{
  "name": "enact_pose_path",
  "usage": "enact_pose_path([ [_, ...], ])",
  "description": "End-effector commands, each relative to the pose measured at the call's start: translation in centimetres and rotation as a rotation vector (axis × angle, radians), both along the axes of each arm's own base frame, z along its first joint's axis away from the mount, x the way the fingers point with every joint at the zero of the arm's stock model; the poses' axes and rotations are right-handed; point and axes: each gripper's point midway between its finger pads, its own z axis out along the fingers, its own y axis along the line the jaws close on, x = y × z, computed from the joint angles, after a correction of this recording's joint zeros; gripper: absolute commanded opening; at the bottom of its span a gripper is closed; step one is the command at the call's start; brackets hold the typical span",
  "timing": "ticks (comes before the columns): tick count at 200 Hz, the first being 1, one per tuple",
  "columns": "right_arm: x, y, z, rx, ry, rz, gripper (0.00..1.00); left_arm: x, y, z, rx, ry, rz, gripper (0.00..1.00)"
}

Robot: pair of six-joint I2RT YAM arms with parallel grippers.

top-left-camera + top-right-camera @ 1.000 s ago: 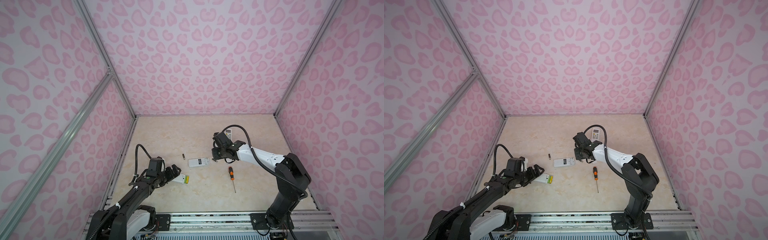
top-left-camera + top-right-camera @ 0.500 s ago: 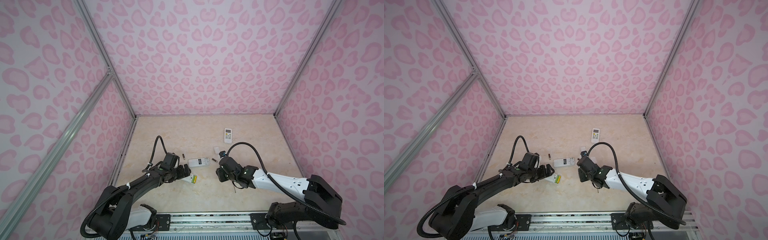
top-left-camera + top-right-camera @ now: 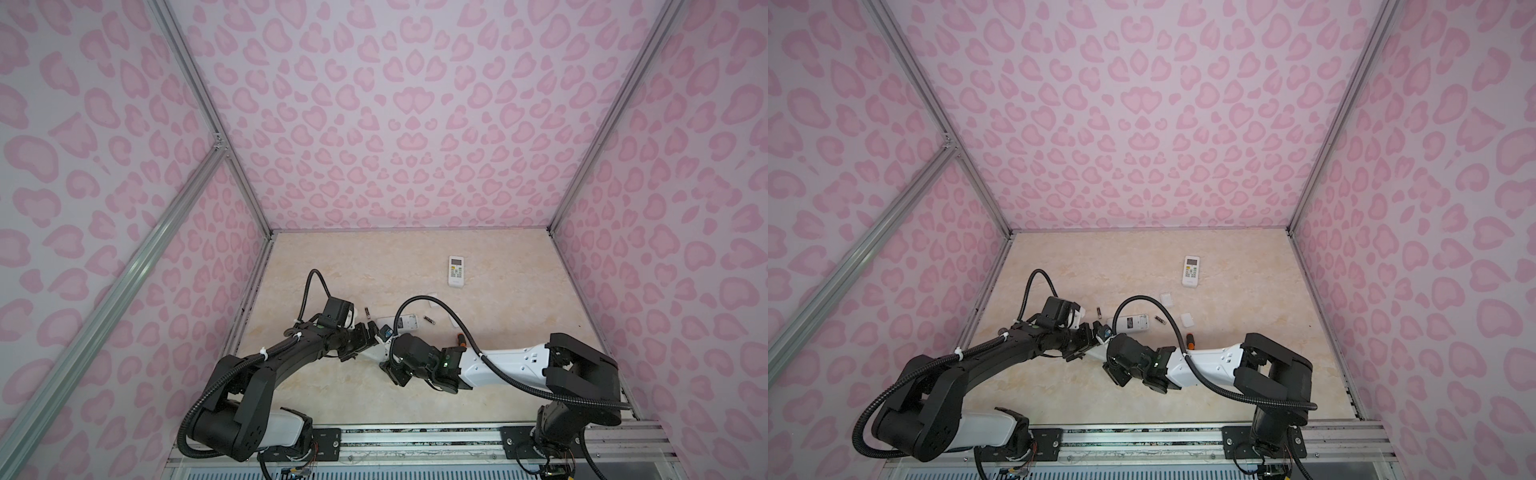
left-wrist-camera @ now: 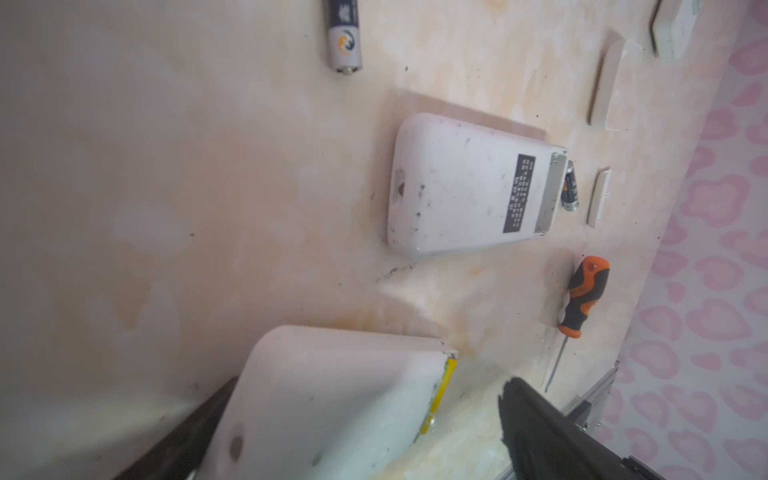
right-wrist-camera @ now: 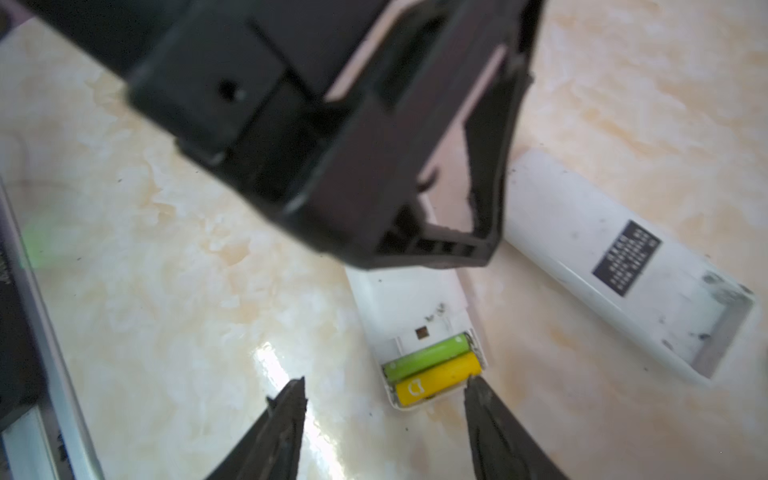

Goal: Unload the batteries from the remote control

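Both top views: left hand (image 3: pixel 368 337) and right hand (image 3: pixel 392 370) meet low over the desk (image 3: pixel 353 399), with the open remote (image 3: pixel 376 354) lying between them. Just beyond the left hand is a second remote (image 3: pixel 1133 323), face down, with a black battery (image 3: pixel 1099 312) off one end and another (image 3: pixel 1160 319) off the other. Beside the right hand's wrist are the screwdriver (image 3: pixel 1190 340) and, past it, two white covers (image 3: pixel 1166 298). A third remote (image 3: pixel 456 271) lies face up, well beyond both hands. Left wrist view: the left hand is spread wide. One finger (image 4: pixel 548 436) stands clear of the open remote (image 4: pixel 332 395); the other is partly hidden behind it. The yellow battery (image 4: pixel 439 390) shows as a strip in the open end. Ahead are the second remote (image 4: pixel 465 187), a black battery (image 4: pixel 344 37) and the screwdriver (image 4: pixel 584 295). Right wrist view: the right hand (image 5: pixel 386 415) is spread with nothing between its tips, which flank the open remote's (image 5: pixel 409 299) battery bay. The green battery (image 5: pixel 428 357) and yellow battery (image 5: pixel 436 380) sit side by side in the bay, yellow nearer the tips. One fingertip (image 5: pixel 482 399) is just beside the yellow's end; contact cannot be told. The left hand's fingers (image 5: pixel 436 251) sit over the remote's other end.
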Motion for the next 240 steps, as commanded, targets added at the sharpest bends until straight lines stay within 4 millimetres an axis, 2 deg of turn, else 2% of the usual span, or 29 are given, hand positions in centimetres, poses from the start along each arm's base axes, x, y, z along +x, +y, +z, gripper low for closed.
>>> enact_pose_path([
  [1, -0.7, 1.2, -0.6, 0.013, -0.011, 0.094, 0.62, -0.5, -0.6, 0.6, -0.078, 0.036, -0.025, 0.98],
  [18, -0.3, 1.7, -1.2, -0.007, -0.001, 0.097, 0.62, -0.3, -0.6, 1.1, -0.099, 0.037, -0.028, 0.98],
  [39, 1.4, 1.3, -2.7, -0.073, 0.018, 0.032, 0.62, -0.3, -0.8, 1.4, -0.120, 0.045, -0.040, 0.98],
  [67, 3.5, -0.4, -4.5, -0.091, 0.099, -0.072, 0.58, -0.2, -1.0, 1.6, -0.141, 0.048, -0.042, 0.97],
  [88, 3.9, -0.8, -4.9, -0.049, 0.132, -0.065, 0.56, -0.2, -0.7, 1.9, -0.146, 0.040, -0.036, 0.98],
  [112, 3.6, -1.0, -5.6, -0.084, 0.140, -0.038, 0.55, -0.2, -0.4, 2.2, -0.152, 0.030, -0.028, 0.97],
  [158, 3.2, -0.9, -6.1, -0.070, 0.156, -0.019, 0.52, 0.1, -0.2, 2.3, -0.146, 0.018, -0.033, 0.98],
  [195, 3.4, -2.4, -6.2, -0.080, 0.165, -0.061, 0.45, 0.4, 0.4, 2.0, -0.116, 0.004, -0.015, 0.98],
  [240, 3.7, -4.6, -4.7, 0.033, 0.176, -0.073, 0.44, 0.2, 0.2, 2.2, -0.125, -0.010, -0.033, 0.98],
])
